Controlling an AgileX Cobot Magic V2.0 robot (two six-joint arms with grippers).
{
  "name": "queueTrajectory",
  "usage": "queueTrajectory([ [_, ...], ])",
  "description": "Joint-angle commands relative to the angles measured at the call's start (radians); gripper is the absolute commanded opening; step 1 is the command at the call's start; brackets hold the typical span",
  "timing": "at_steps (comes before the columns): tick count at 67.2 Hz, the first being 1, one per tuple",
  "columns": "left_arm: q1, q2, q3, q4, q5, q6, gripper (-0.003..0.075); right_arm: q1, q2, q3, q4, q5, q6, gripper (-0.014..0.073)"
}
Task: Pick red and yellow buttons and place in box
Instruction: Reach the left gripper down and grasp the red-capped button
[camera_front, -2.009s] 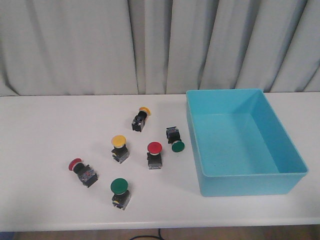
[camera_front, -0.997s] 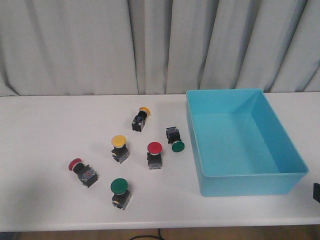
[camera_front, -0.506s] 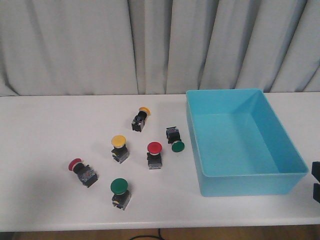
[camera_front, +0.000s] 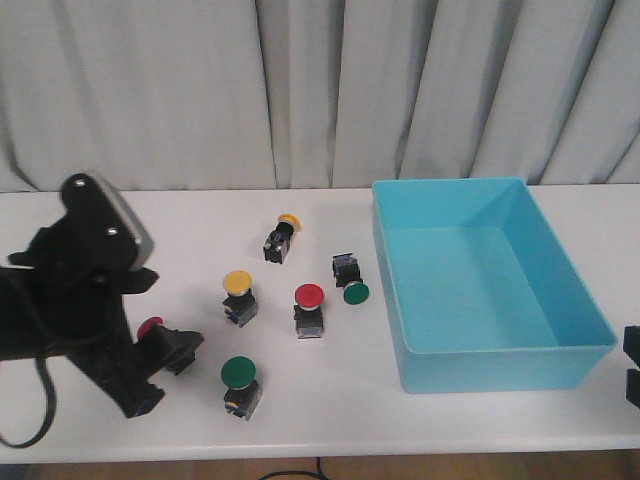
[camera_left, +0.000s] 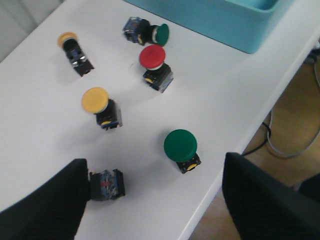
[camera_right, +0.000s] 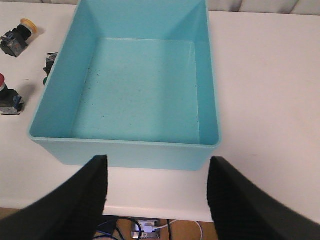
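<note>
Two red and two yellow buttons lie left of the empty turquoise box. One red button lies on its side, partly behind my open left gripper. In the left wrist view its body touches one finger of the gripper, cap hidden. A yellow button and a red one stand upright. Another yellow one lies farther back. My open, empty right gripper hangs off the box's near right corner.
Two green buttons share the table: one upright by the front edge, close to the left gripper, one on its side next to the box's left wall. A grey curtain hangs behind the table.
My left arm has come into the front view from the left and now hangs over the lying red button. The right gripper's fingertips appeared at the right edge and stay there.
</note>
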Motion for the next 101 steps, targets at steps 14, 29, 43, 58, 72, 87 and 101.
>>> queueTrajectory([
  [14, -0.037, 0.33, -0.268, -0.037, 0.002, 0.183, 0.0538, -0.004, 0.005, -0.031, -0.004, -0.052, 0.0, 0.0435],
  [29, -0.037, 0.584, -0.518, -0.038, 0.157, 0.28, 0.0538, -0.004, 0.005, -0.031, 0.001, -0.052, 0.0, 0.0435],
  [43, -0.036, 0.794, -0.74, -0.038, 0.248, 0.316, 0.0538, -0.004, 0.005, -0.031, 0.001, -0.052, 0.0, 0.0435],
  [58, -0.036, 0.963, -0.929, -0.038, 0.321, 0.34, 0.0538, -0.004, 0.005, -0.031, 0.001, -0.052, 0.0, 0.0435],
  [72, -0.036, 1.069, -1.038, -0.039, 0.357, 0.34, 0.0538, -0.004, 0.005, -0.031, 0.001, -0.052, 0.0, 0.0435],
  [87, -0.036, 1.087, -1.054, -0.041, 0.37, 0.348, 0.0472, -0.004, 0.005, -0.031, 0.001, -0.052, 0.0, 0.0435],
  [101, -0.036, 1.083, -1.054, -0.041, 0.386, 0.337, 0.0314, -0.004, 0.005, -0.031, 0.001, -0.052, 0.0, 0.0435],
])
